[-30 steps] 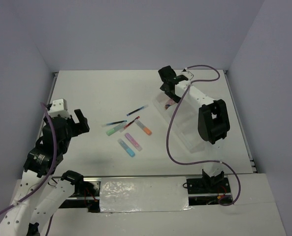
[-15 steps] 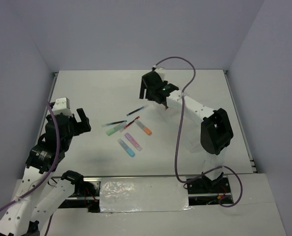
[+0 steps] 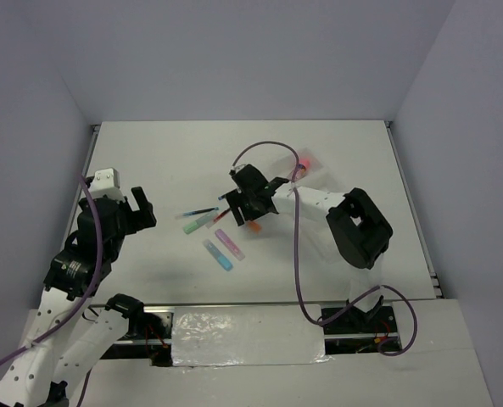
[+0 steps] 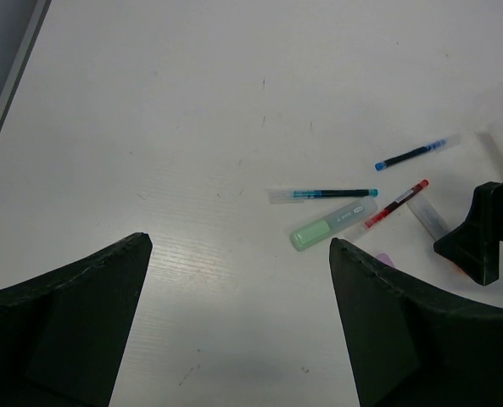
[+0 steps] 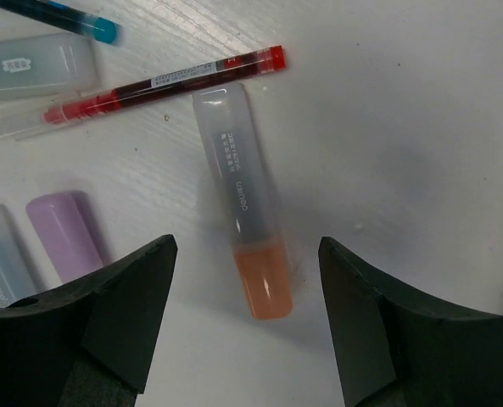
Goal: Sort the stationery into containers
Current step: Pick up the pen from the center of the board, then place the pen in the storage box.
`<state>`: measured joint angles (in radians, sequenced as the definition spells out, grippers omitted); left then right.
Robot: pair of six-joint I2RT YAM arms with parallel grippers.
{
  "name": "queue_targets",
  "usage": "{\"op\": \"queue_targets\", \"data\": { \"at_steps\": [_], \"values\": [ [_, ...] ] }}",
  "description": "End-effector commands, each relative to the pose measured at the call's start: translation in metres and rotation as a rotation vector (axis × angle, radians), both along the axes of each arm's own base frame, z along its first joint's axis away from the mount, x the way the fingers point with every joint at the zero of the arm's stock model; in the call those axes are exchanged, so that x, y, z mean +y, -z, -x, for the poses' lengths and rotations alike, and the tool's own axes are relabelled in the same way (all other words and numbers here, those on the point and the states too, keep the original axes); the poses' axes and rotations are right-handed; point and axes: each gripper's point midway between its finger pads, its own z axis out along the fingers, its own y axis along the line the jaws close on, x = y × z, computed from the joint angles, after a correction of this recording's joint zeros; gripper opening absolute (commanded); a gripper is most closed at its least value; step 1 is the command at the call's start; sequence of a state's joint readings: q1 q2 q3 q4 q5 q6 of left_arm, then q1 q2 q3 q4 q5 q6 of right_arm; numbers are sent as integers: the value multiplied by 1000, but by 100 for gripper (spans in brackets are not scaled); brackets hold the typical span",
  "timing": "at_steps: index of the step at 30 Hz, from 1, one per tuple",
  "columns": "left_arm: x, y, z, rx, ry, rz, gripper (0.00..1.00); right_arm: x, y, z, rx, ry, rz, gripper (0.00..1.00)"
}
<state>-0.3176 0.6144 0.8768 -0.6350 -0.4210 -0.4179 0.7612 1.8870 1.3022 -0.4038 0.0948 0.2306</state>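
Left fingers [image 4: 238, 240] are spread wide and hold nothing, parked over bare tabletop [image 4: 192, 102]. The stationery cluster lies ahead of them and off to their right. The green stick [image 4: 334, 225] is the closest item, but it's well apart from the tips, so this isn't the arm for the job. Right fingers [image 5: 247, 246] are also spread with nothing pinched, hanging low over the orange stick [image 5: 244, 203], which lies flat on the tabletop. Key relation: the stick sits between the two fingers with a gap on each side. Its long axis runs out ahead of the fingers at a slight tilt, roughly square to the closing line. The orange end is level with the tips and the clear cap reaches beyond them. The red pen [image 5: 162, 85] crosses just past the cap end; I can't tell if they touch. The purple stick [image 5: 64, 233] lies just outside the finger on the wrist view's left. My read is that the orange pick is next: drop straight and close, biased a bit toward the cap. Risk: that finger clips the purple stick, or the cap drags the red pen.
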Motion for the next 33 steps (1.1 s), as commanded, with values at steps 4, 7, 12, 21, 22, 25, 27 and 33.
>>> {"op": "queue_targets", "data": {
  "at_steps": [4, 7, 12, 21, 22, 25, 27, 33],
  "values": [
    [2, -11, -1, -50, -9, 3, 99, 11, 25, -2, 6, -58, -5, 68],
    [2, -11, -1, -49, -6, 4, 99, 3, 38, -1, 14, -35, 67, 59],
    [2, -11, -1, -49, -4, 4, 99, -8, 39, 7, -1, -12, 159, 34],
    [1, -11, -1, -49, -1, 5, 99, -34, -68, 27, -161, 161, -179, 24],
    [1, -11, -1, -49, -2, 6, 99, -47, -68, 23, -164, 212, -185, 24],
    [1, -11, 0, -52, -2, 6, 99, -99, -85, -1, -211, 478, -235, 25],
    [2, -13, 1, -59, -3, 8, 99, -136, -86, -14, -227, 664, -239, 26],
    [2, -13, 1, -61, -5, 10, 99, -193, -101, -44, -291, 923, -246, 29]
  ]
}}
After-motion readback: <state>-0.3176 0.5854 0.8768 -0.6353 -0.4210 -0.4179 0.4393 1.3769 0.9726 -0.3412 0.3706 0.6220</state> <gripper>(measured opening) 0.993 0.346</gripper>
